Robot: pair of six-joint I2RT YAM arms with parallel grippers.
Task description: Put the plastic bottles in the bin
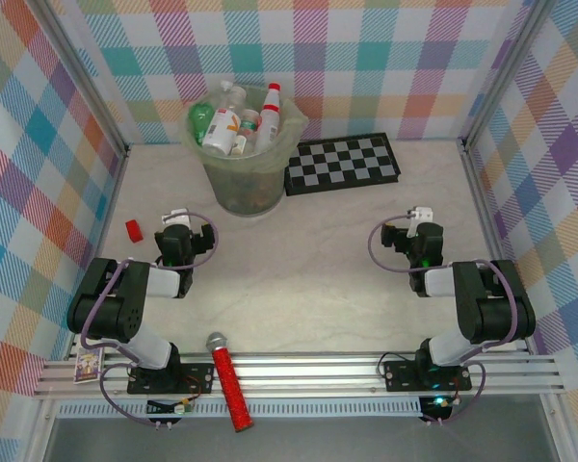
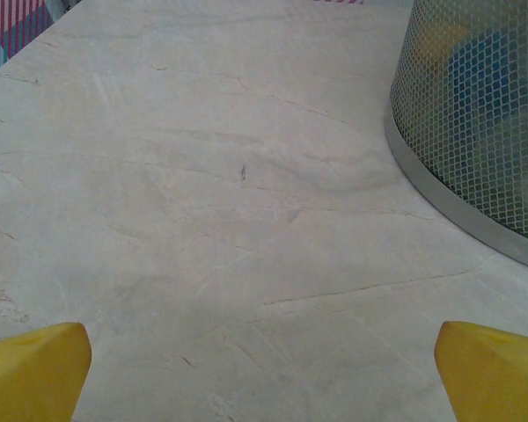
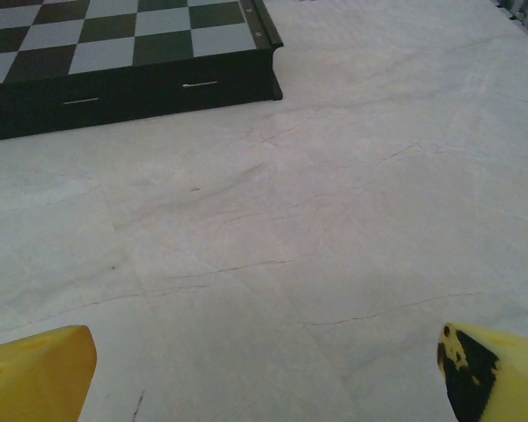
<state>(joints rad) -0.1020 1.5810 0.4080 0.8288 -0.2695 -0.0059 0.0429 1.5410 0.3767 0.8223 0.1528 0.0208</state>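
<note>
Plastic bottles (image 1: 222,130) in bin (image 1: 237,189), left arm (image 1: 125,300), right arm (image 1: 484,298) folded back

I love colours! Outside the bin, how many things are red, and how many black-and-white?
Red: 2 (small red block, red microphone with silver mesh head)
Black-and-white: 1 (flat chequered board)
Total: 3

Bottles (image 1: 233,125) in bin (image 1: 237,188) at back, board (image 1: 342,164) just right of it, block (image 1: 133,229) at left, microphone (image 1: 229,382) at near edge
</note>
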